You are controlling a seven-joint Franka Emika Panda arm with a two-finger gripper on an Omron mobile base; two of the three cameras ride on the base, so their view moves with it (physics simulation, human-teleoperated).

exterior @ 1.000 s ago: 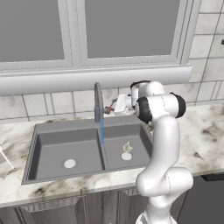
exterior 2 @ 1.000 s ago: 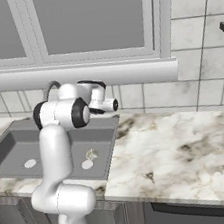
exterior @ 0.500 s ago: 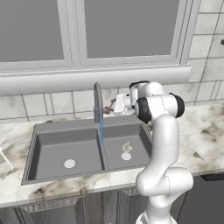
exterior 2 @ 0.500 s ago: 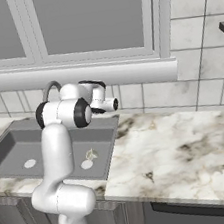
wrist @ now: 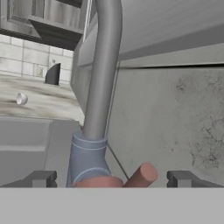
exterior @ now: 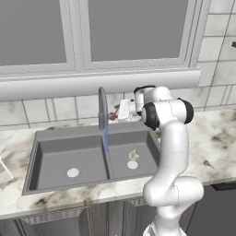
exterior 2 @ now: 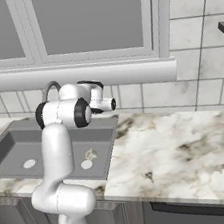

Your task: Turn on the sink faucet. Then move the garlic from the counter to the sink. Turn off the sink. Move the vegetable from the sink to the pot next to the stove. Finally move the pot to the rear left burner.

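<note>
The grey faucet (exterior: 102,107) stands behind the sink (exterior: 50,138), and a blue stream of water (exterior: 106,138) falls from it. The garlic (exterior: 133,155) lies in the right basin near the drain, also seen as garlic (exterior 2: 91,155). My gripper (exterior: 114,115) is open at the faucet's base, level with its reddish handle. In the hand view the faucet neck (wrist: 103,65) rises straight ahead and the handle (wrist: 141,176) lies between my open gripper's (wrist: 113,179) fingertips (wrist: 41,178), not gripped. The pot and the burner are out of view.
Marble counter (exterior 2: 179,145) stretches to the right of the sink. A window sill (exterior: 92,83) runs above the tiled wall. A dark appliance front (exterior 2: 199,213) sits below the counter on the right. A thin white object (exterior: 4,166) pokes in at the left edge.
My hand has edged slightly left toward the faucet base. The water keeps running and the garlic has stayed put.
</note>
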